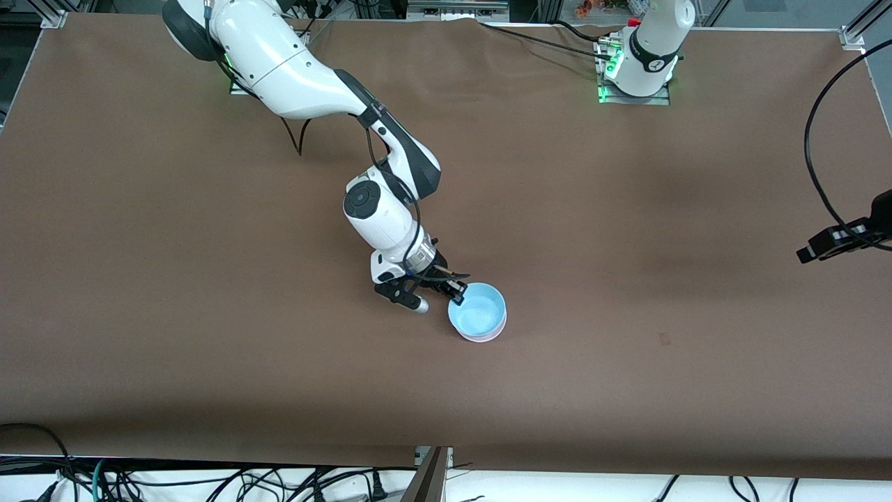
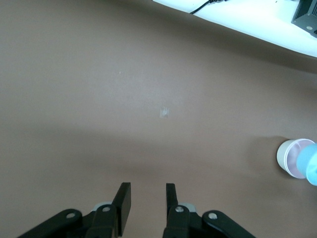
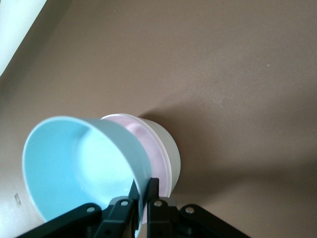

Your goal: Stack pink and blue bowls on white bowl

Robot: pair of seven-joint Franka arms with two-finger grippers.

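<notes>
Right wrist view — right gripper (image 3: 142, 191) pinches the blue bowl (image 3: 79, 163) by its rim.
Pink bowl (image 3: 148, 144) sits in the white bowl (image 3: 168, 146); left gripper (image 2: 148, 203) narrowly parted, waiting.

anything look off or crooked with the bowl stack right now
Yes: the blue bowl is tilted, not seated flat in the pink bowl, which sits nested in the white bowl. The right pincer grips its rim. Nothing looks spilled or damaged.
</notes>
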